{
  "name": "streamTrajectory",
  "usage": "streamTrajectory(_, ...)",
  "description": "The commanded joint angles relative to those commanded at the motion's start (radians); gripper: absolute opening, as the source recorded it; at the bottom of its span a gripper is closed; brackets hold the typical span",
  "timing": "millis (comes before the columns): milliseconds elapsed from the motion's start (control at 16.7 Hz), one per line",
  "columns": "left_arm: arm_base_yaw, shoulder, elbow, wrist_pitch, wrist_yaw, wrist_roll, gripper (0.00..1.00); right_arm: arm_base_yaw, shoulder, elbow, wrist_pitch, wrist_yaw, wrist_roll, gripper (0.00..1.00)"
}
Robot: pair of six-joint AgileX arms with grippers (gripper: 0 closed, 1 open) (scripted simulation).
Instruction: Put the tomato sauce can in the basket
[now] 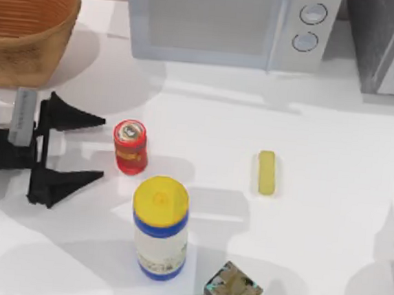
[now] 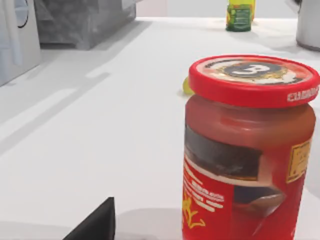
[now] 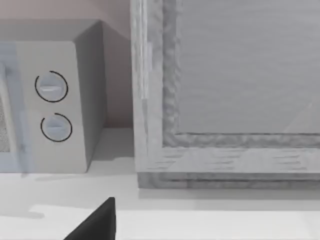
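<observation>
The tomato sauce can (image 1: 130,146) stands upright on the white table, red with a silver-grey top; it looms close in the left wrist view (image 2: 247,150). My left gripper (image 1: 104,148) lies just to the can's left, open, its two black fingers spread wide with the tips short of the can and not touching it. One black fingertip (image 2: 97,225) shows beside the can. The basket (image 1: 54,45), tan woven wicker, sits at the table's back left corner, behind the left arm. My right gripper is parked, open, facing the back right, with one fingertip (image 3: 97,222) showing.
A white bottle with a yellow cap (image 1: 159,227) stands right in front of the can. A yellow bar (image 1: 266,173) lies to the right. A microwave (image 1: 222,22) and a grey cabinet (image 1: 392,47) line the back edge. A patterned box (image 1: 232,292) sits at the front.
</observation>
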Motion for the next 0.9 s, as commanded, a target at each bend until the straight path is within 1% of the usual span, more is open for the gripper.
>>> streamTrajectory(360, 0.005, -0.002, -0.004, 0.001, -0.002, -0.001, 1.0, 0.0, 0.0, 0.0, 0.0, 0.0, 0.0, 1.0)
streamTrajectory(480, 0.003, 0.007, 0.0, 0.034, 0.0, -0.027, 1.0, 0.0, 0.0, 0.0, 0.0, 0.0, 0.0, 1.0)
streamTrajectory(660, -0.001, 0.037, 0.004, 0.161, 0.003, -0.13, 1.0, 0.0, 0.0, 0.0, 0.0, 0.0, 0.0, 1.0)
streamTrajectory(780, -0.002, 0.064, 0.001, 0.299, 0.004, -0.24, 1.0, 0.0, 0.0, 0.0, 0.0, 0.0, 0.0, 1.0)
streamTrajectory(900, -0.004, 0.093, -0.008, 0.473, 0.003, -0.373, 1.0, 0.0, 0.0, 0.0, 0.0, 0.0, 0.0, 1.0)
